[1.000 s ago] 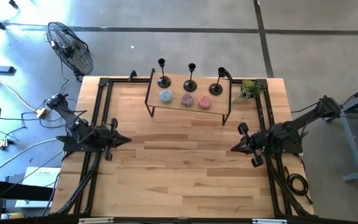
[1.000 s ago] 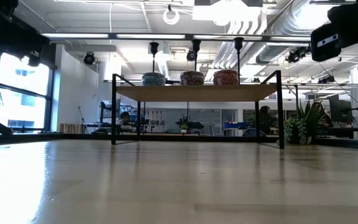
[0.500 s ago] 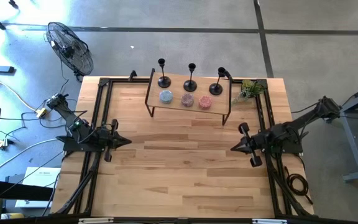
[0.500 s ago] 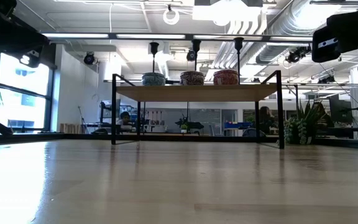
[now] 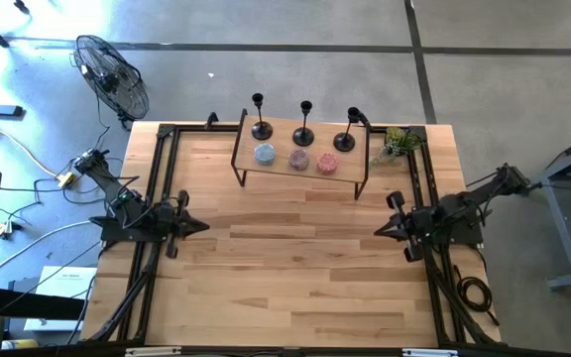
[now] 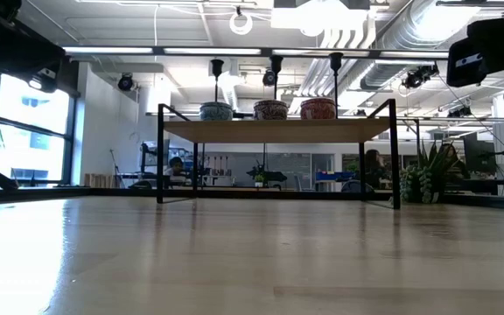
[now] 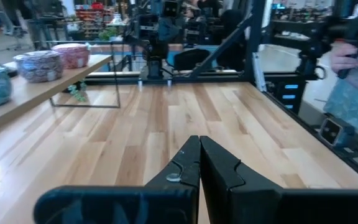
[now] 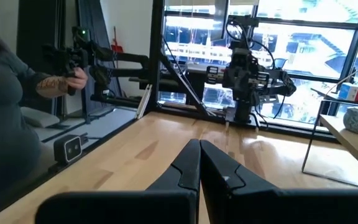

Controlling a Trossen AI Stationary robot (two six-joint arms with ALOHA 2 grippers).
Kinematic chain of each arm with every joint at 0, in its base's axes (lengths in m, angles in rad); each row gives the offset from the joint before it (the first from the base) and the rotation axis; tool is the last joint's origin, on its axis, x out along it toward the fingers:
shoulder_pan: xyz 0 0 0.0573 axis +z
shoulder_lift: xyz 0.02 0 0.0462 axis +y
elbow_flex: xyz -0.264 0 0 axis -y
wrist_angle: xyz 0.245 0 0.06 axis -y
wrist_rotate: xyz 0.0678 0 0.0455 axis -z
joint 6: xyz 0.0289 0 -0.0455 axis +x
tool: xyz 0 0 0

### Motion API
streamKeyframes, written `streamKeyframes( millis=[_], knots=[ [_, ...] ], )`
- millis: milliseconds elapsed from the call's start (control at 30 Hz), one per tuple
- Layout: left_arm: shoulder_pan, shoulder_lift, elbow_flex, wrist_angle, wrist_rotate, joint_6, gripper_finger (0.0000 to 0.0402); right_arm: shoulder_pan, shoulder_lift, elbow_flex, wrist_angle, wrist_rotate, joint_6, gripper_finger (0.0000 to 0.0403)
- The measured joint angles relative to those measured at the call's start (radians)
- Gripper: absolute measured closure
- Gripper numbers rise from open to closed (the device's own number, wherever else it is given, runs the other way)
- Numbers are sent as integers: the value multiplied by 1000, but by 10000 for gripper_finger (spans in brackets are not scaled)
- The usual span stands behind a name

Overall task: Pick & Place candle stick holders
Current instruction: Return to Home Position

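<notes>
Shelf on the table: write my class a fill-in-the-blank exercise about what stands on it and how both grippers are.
The shelf carries ___ black candle stick holders in a row.
Of the three round tins beside them, the one nearest the left arm is ___.
The left gripper and the right gripper both have their fingers ___.
The plant stands off the shelf's ___ end.
Missing words: three; blue; shut; right.
</notes>
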State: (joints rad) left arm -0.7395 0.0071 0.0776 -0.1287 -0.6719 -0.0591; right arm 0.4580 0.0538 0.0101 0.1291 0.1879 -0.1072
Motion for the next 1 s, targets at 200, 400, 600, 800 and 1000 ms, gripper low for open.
streamKeyframes(
  millis=[200, 400, 600, 800, 1000],
  knots=[
    [0, 0, 0, 11, 19, 5, 401, 0, -52, 0, -62, 19, -24, 403],
    [0, 0, -3, 33, -11, 31, 401, 0, -52, 0, -69, 56, -31, 403],
    [0, 0, -26, 119, -16, 121, 401, 0, -52, 1, -71, 57, -43, 403],
    [11, 2, -66, 188, 14, 110, 401, 0, -52, 1, -72, 59, -51, 403],
    [144, 0, -66, 196, 132, 106, 401, 0, -52, 1, -72, 59, -51, 403]
  ],
)
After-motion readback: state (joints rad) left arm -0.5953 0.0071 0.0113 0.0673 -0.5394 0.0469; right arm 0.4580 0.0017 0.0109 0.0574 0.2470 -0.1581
